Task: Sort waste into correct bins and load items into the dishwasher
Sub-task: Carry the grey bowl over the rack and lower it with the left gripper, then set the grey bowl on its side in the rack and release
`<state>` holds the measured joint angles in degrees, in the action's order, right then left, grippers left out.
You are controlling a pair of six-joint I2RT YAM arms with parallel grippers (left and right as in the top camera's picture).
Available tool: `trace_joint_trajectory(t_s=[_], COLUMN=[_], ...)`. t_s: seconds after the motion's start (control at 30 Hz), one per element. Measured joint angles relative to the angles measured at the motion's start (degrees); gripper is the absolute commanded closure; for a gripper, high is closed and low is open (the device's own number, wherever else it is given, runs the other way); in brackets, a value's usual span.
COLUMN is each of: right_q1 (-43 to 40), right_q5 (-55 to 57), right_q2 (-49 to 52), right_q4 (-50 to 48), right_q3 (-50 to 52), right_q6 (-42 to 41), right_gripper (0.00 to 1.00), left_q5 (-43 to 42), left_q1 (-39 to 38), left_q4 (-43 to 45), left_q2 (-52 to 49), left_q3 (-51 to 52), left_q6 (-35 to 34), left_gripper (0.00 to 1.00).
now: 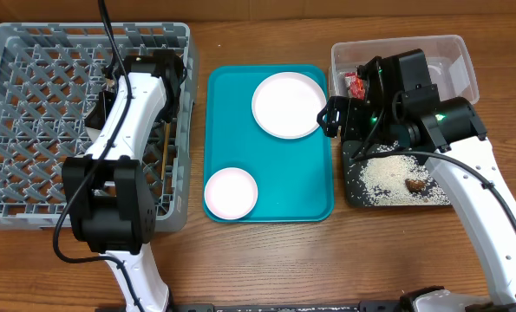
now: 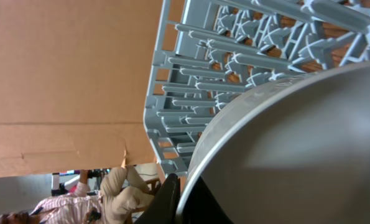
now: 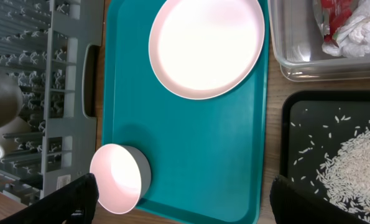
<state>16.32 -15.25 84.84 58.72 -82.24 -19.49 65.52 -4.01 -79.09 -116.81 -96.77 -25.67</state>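
The left pincer (image 2: 183,202) was nipped narrow on the rim of the grey-green bowl (image 2: 296,143), down inside the grey dish rack (image 1: 32,104) at the bench's left end. The right pincer (image 3: 183,183) hung wide apart and held nothing over the teal tray (image 1: 271,173) mid-bench, where the large pink plate (image 1: 288,105) and smaller pink dish (image 1: 231,192) sat well apart. By the right edge, the clear tub (image 1: 448,52) held the red wrapper (image 1: 356,84) (paper scraps beside it), and the black tray (image 1: 353,186) just in front carried rice (image 1: 388,178) and a brown lump (image 1: 416,184)
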Motion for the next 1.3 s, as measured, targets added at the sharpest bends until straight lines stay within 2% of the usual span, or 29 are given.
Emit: trace_joint_trajectory(t_s=[0.27,0.8,1.3], right_q1=[0.0,0.0,0.0], right_q5=[0.0,0.0,0.02], right_q2=[0.0,0.0,0.0], right_q4=[0.76,0.83,0.87], right_q3=[0.0,0.0,0.0], right_q6=[0.0,-0.02,0.0], right_gripper=[0.11,0.11,0.11], left_q5=[3.76,2.91,6.32], left_q1=[0.35,0.48,0.22], left_q4=[0.85,1.07,1.53], left_q2=[-0.15,-0.57,-0.57], left_q3=[0.0,0.74,1.88], left_q6=[-0.31,-0.33,-0.28], left_gripper=[0.96,0.96,0.96])
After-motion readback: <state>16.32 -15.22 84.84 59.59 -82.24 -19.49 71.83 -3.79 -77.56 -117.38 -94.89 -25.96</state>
